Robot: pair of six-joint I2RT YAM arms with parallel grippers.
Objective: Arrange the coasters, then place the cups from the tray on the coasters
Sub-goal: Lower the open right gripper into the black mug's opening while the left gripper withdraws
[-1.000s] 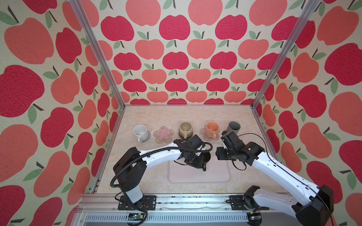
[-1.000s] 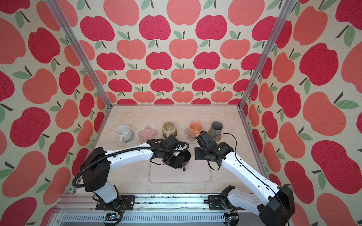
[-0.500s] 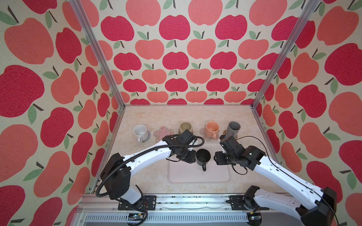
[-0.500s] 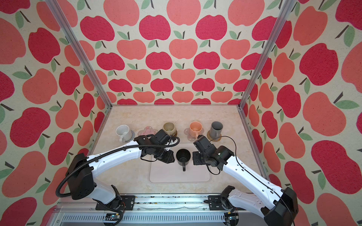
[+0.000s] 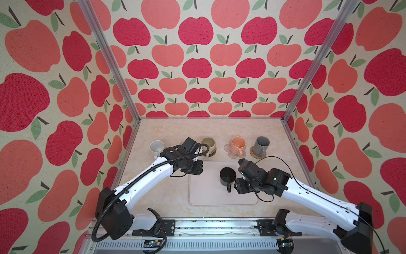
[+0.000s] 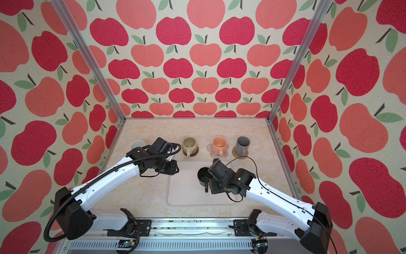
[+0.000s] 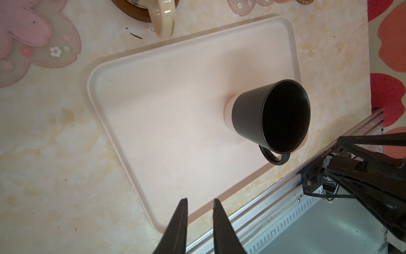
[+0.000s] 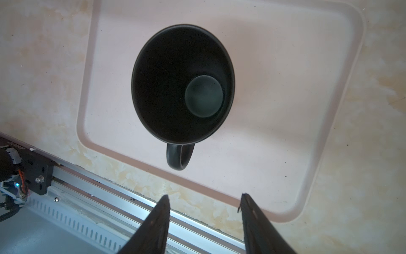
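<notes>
I see my right gripper (image 8: 204, 195), jaws spread, beside the black mug (image 5: 227, 176) on the tray (image 5: 208, 193). The left gripper (image 7: 200, 199) is barely parted and empty, and the left arm (image 5: 153, 173) blocks the pink coaster (image 7: 33, 44) from above.

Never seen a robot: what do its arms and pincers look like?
White shells, black joints. The left arm carries a ribbed black hose, the right arm a thin black cable. The left pincer and right pincer: two dark tapered fingers each.

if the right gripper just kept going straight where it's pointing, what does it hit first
Probably the black mug's handle, just ahead of the right gripper; depth is unclear, so it might reach the tray beside it first.
</notes>
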